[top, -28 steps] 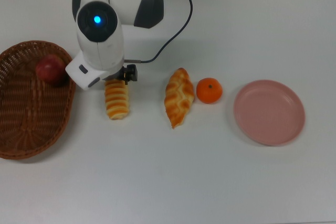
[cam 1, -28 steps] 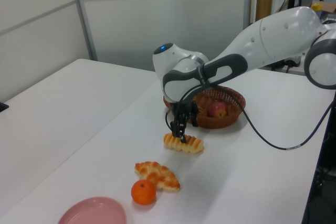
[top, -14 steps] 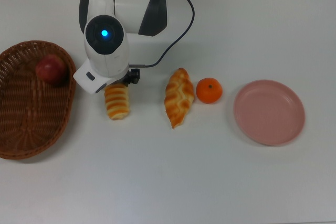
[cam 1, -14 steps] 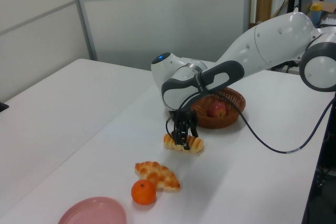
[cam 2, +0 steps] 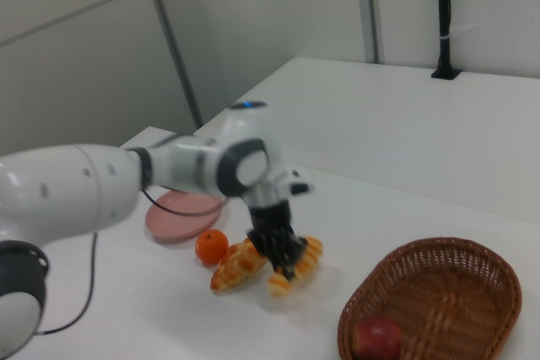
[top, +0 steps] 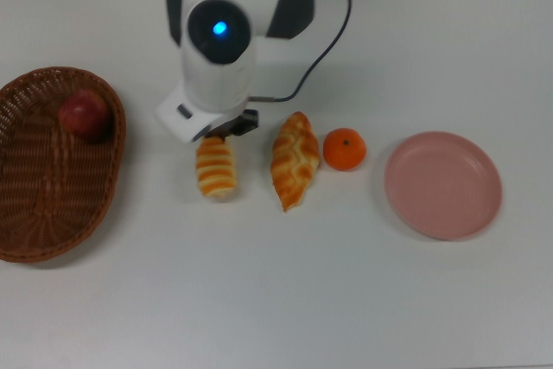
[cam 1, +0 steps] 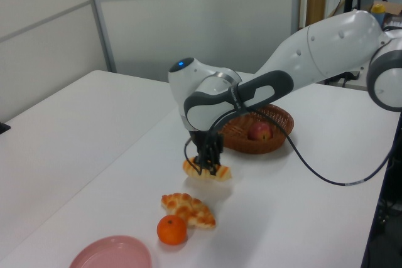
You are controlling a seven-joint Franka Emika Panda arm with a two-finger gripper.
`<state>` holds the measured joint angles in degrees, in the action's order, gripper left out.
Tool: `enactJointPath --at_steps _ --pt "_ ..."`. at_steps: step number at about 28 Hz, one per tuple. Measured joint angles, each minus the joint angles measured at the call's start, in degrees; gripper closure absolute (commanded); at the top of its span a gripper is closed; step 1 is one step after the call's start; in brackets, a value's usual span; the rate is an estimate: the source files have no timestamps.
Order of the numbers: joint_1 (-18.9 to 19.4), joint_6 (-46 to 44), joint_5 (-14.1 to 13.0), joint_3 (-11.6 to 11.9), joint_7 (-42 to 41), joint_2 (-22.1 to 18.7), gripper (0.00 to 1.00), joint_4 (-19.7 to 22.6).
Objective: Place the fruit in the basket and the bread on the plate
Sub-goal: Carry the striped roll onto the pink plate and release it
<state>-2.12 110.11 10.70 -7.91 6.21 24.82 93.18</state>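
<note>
My gripper is shut on the ridged bread roll, which hangs just above the table with its shadow beneath it. In the top view the arm's wrist covers the fingers. The twisted loaf lies on the table just to the top view's right of the roll, and the orange tangerine sits beside it. Further to the top view's right is the pink plate, with nothing on it. The red apple rests inside the wicker basket at the top view's left.
The white arm reaches in from the table's far edge in the top view, trailing a black cable. White tabletop lies open along the near side.
The gripper closed on the ridged roll, lifted it slightly and carried it toward the top view's right, closer to the twisted loaf. The other items have not moved.
</note>
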Motion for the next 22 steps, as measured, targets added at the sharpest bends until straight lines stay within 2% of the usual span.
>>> enactJointPath --at_steps 6,9,17,22 --pt "5.45 -2.05 -1.39 -0.13 3.14 -4.85 0.95 -1.85" --pt "8.28 -3.36 -1.56 -0.22 3.91 -5.77 0.95 -3.21" --pt "18.52 -3.56 -1.48 -0.31 10.64 -5.45 0.95 -4.35" --pt "23.27 -1.67 0.21 -0.31 15.75 -3.71 0.94 -4.55"
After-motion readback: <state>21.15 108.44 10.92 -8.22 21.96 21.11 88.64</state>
